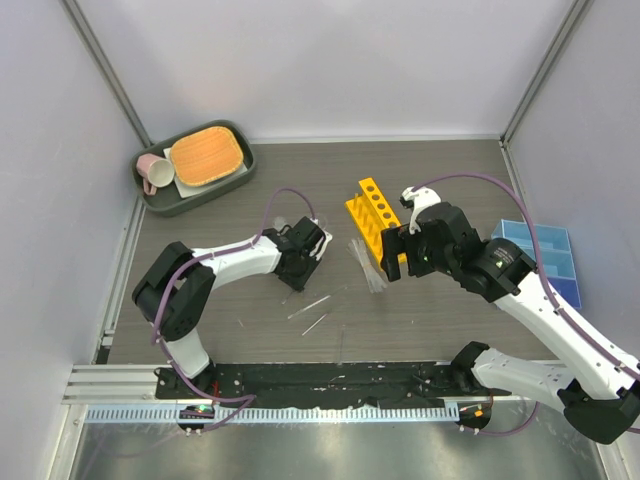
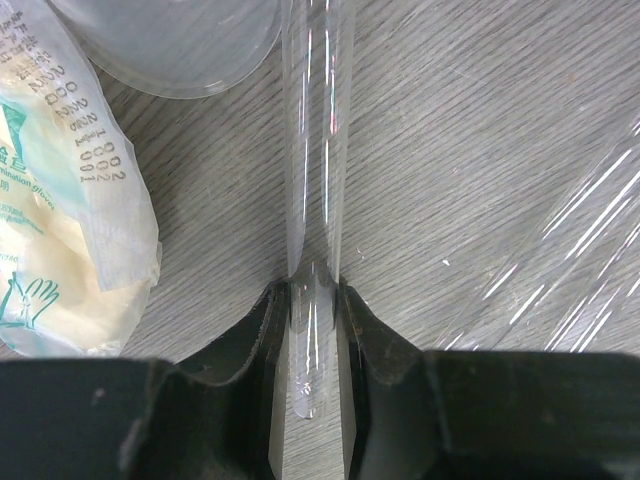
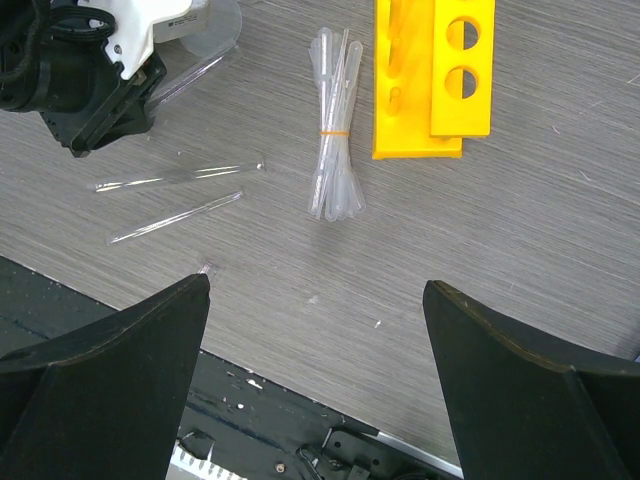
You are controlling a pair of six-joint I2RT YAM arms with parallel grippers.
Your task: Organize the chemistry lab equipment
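One clamped tube (image 2: pixel 312 180), three loose tubes (image 3: pixel 180 177)

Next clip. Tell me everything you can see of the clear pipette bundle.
The clear pipette bundle is a handful of thin, transparent, plastic-looking pipettes bound at mid-length by an orange band. It lies flat on the grey wood-grain table, ends slightly fanned, alongside the yellow rack with a narrow gap between. Nothing grips it; the open right gripper hangs above.
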